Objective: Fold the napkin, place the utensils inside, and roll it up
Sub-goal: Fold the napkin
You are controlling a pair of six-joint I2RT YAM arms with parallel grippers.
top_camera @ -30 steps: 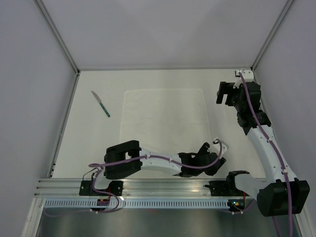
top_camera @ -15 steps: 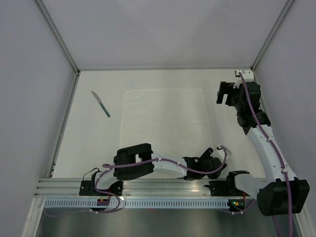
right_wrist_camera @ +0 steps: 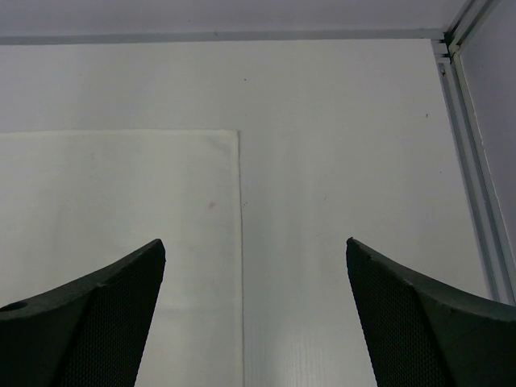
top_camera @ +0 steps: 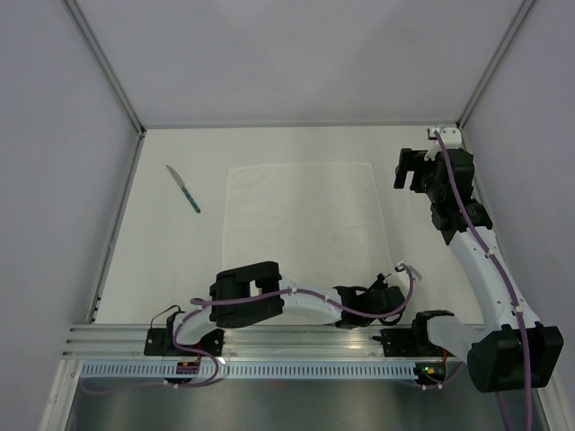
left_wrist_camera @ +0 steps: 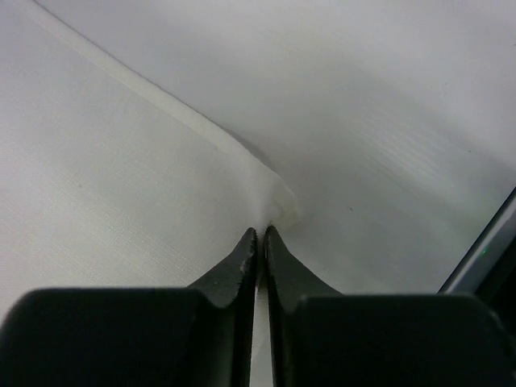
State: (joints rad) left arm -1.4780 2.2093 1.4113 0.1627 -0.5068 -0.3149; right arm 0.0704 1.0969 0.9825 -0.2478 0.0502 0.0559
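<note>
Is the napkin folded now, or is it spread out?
Spread out. The napkin lies flat as one square in the top view; only its near right corner is pinched by the left gripper.

Left hand (left_wrist_camera: 260,235) shifted right, nearer base, now pinching napkin (top_camera: 301,211) corner

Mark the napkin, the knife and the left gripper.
napkin (top_camera: 301,211), top view, middle of the cloth.
knife (top_camera: 183,189), top view, where blade meets handle.
left gripper (left_wrist_camera: 260,234), left wrist view, between the fingertips pinching the napkin's corner.
</note>
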